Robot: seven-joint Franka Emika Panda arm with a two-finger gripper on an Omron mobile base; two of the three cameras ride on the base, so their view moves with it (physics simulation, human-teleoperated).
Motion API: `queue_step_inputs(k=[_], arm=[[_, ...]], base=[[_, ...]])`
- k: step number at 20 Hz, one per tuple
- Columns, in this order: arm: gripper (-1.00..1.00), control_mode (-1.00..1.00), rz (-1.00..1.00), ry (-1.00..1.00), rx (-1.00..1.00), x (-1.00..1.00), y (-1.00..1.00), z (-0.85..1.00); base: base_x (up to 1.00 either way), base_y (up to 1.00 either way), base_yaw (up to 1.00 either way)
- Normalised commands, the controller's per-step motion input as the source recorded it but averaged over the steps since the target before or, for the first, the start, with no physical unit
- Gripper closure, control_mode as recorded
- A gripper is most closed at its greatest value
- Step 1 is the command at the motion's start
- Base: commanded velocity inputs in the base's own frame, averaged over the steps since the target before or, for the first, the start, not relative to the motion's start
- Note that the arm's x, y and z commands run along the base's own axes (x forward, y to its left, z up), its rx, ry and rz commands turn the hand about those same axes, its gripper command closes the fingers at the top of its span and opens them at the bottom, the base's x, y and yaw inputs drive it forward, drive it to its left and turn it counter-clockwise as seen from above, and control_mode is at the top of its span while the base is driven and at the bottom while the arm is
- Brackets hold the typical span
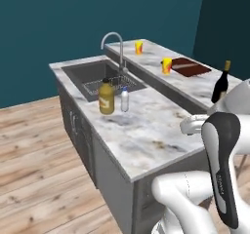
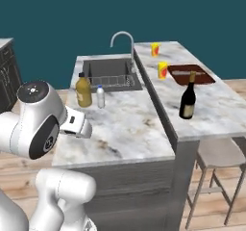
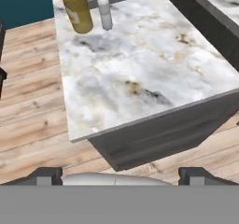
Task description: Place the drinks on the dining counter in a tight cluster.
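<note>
Standing on the raised dining counter (image 2: pixel 216 114), near its front end, the wine bottle (image 2: pixel 188 100) is seen alone and upright. Behind it on the same top, a dark red board (image 2: pixel 191 74) is laid near the far-side edge, with one yellow cup (image 2: pixel 163 70) just beside the board and another yellow cup (image 2: pixel 154 49) placed towards the far end. The amber bottle (image 1: pixel 106 97) and the water bottle (image 1: pixel 125 99) are found on the lower worktop (image 1: pixel 146 130), close together, just in front of the sink (image 1: pixel 97 74) with its wire rack (image 1: pixel 110 85) and tap (image 1: pixel 114 45). A stool (image 2: pixel 218 162) is tucked under the dining counter's overhang. The gripper (image 3: pixel 120 174) is held with its fingers wide apart and nothing between them, above the floor off the worktop's front edge.
</note>
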Motion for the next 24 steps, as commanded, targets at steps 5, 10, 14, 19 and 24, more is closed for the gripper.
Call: queue_step_inputs(k=[5, 10, 14, 19, 24], arm=[[-1.00, 1.00, 0.00, 0.00, 0.00, 0.00, 0.00, 0.00], [-1.00, 1.00, 0.00, 0.00, 0.00, 0.00, 0.00, 0.00], [-1.00, 1.00, 0.00, 0.00, 0.00, 0.00, 0.00, 0.00], [-1.00, 1.00, 0.00, 0.00, 0.00, 0.00, 0.00, 0.00], [-1.00, 1.00, 0.00, 0.00, 0.00, 0.00, 0.00, 0.00]], base=[[0.00, 1.00, -0.31], [0.00, 1.00, -0.47], [0.03, 1.00, -0.51], [0.18, 1.00, -0.49], [0.18, 1.00, -0.47]])
